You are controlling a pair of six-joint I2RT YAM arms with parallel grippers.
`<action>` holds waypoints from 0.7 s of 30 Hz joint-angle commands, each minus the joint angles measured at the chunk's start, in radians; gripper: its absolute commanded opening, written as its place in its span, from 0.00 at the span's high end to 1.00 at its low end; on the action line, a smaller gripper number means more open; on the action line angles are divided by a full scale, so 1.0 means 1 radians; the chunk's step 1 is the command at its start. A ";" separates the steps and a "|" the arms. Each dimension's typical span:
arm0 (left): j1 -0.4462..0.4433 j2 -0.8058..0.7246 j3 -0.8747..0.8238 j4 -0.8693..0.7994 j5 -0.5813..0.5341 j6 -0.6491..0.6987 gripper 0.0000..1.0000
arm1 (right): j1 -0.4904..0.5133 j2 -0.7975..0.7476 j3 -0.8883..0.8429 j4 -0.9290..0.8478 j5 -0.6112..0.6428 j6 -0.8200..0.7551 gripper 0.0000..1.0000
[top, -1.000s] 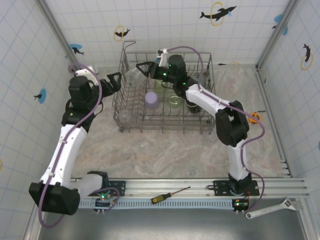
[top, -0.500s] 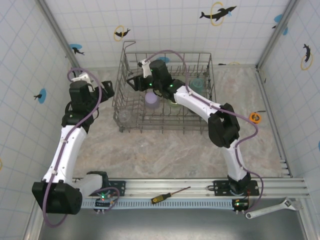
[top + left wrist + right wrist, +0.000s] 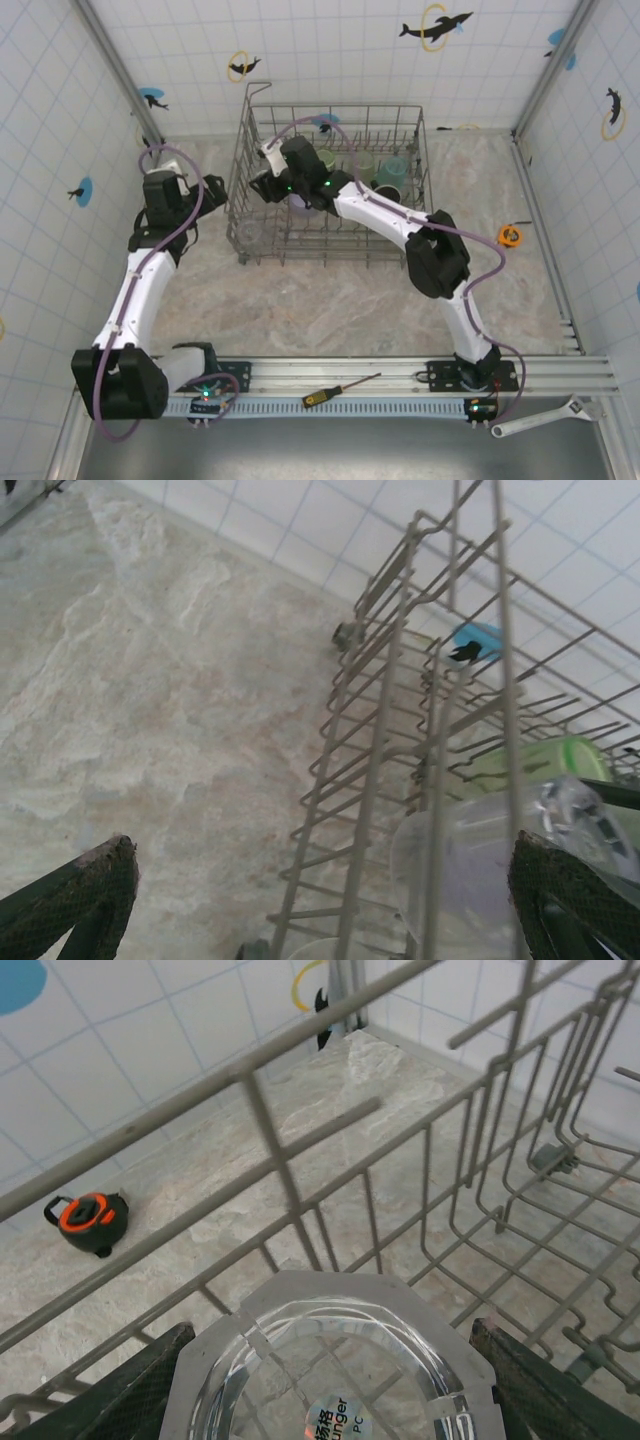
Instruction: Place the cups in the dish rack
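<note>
Right end effector (image 3: 330, 1355) slid toward rack (image 3: 243, 165) edge — clamping cup (image 3: 335, 1385); left end effector (image 3: 320, 845) apart.

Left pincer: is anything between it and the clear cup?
Yes. The rack's wire side wall stands between the open left pincer and the clear cup, which the right pincer holds inside it.

Screwdriver (image 3: 341, 389) and wrench (image 3: 540, 417) lie at the near edge.

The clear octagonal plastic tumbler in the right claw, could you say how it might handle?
This clear octagonal plastic tumbler looks thin-walled, so probably light. Glossy faces may slip; its flat facets likely resist rolling.
</note>
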 commanded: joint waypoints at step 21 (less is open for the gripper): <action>0.152 0.049 -0.173 0.126 0.152 -0.031 0.02 | 0.046 0.087 0.057 0.082 0.002 -0.060 0.62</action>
